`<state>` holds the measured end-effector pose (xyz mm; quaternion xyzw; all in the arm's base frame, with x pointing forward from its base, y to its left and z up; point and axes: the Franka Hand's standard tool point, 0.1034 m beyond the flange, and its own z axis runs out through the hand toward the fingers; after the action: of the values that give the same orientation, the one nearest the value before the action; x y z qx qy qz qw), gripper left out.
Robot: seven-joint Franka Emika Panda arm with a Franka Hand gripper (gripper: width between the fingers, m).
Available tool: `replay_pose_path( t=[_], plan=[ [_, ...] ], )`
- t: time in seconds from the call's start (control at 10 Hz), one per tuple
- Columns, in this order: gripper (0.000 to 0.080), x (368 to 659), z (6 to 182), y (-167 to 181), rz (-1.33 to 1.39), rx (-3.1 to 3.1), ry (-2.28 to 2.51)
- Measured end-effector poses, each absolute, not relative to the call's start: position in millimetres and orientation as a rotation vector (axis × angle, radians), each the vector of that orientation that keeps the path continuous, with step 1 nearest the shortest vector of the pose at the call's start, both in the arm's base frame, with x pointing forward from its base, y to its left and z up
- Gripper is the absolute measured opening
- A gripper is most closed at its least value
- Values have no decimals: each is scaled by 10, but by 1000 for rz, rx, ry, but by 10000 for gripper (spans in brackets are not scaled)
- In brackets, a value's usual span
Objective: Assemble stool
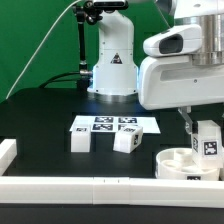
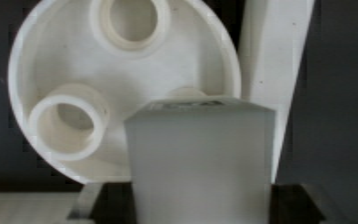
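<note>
The stool's round white seat (image 1: 180, 163) lies at the exterior view's lower right, hollow side up. My gripper (image 1: 203, 130) hangs just above its right part, shut on a white blocky leg (image 1: 208, 142) with a tag facing the camera. In the wrist view the leg (image 2: 197, 150) stands upright between my gripper's (image 2: 197, 200) dark fingers, in front of the seat (image 2: 87, 70). Three round sockets (image 2: 131, 22) (image 2: 64, 128) show in the seat, one partly hidden by the leg. Whether the leg's lower end touches the seat is hidden. Two loose legs (image 1: 81, 140) (image 1: 125, 141) rest on the black table.
The marker board (image 1: 112, 125) lies flat behind the loose legs. A long white rail (image 1: 90, 187) runs along the front edge and another (image 1: 6, 152) along the exterior view's left. The arm's white base (image 1: 112, 65) stands at the back.
</note>
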<state>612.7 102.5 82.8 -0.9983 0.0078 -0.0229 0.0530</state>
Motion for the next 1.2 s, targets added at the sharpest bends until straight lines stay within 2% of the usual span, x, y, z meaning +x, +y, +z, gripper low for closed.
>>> replay_pose_path(
  t=[0.4, 0.9, 1.2],
  plan=[
    [337, 6126, 827, 1038, -46, -2991, 473],
    [337, 6095, 826, 1109, 27, -2599, 1398],
    [337, 6090, 823, 1131, 58, -2459, 1616]
  ],
)
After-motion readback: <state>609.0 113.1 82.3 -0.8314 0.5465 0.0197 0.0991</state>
